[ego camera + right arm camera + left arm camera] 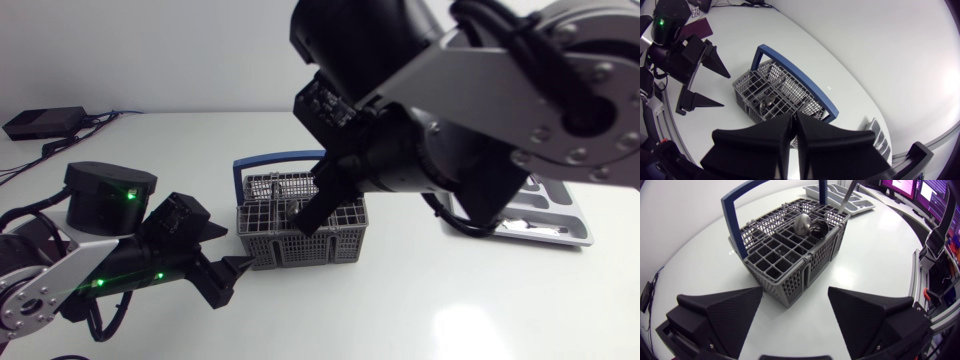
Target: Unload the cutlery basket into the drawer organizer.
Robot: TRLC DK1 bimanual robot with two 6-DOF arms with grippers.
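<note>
Your cutlery basket (300,248) stands on the white table (450,305) near its middle, upright, with its blue handle (268,160) arching over the back. Two spoons (804,224) stand bowl-up in one of its far compartments, as your left wrist view shows; the near compartments look dark and you cannot tell what they hold. Your left gripper (235,280) sits low, just beside the basket's near-left corner, with its two wedge fingers spread wide and touching nothing; the basket corner lies ahead of the gap. Your right arm comes in from the upper right and hangs its gripper (308,218) over the basket's middle, tip dipping toward the grid. Its fingers (775,135) are drawn together with only a thin slit between them, and a thin silver piece of cutlery hangs from them. The grey drawer organizer (560,228) lies well to the right of the basket, partly hidden behind your right arm.
</note>
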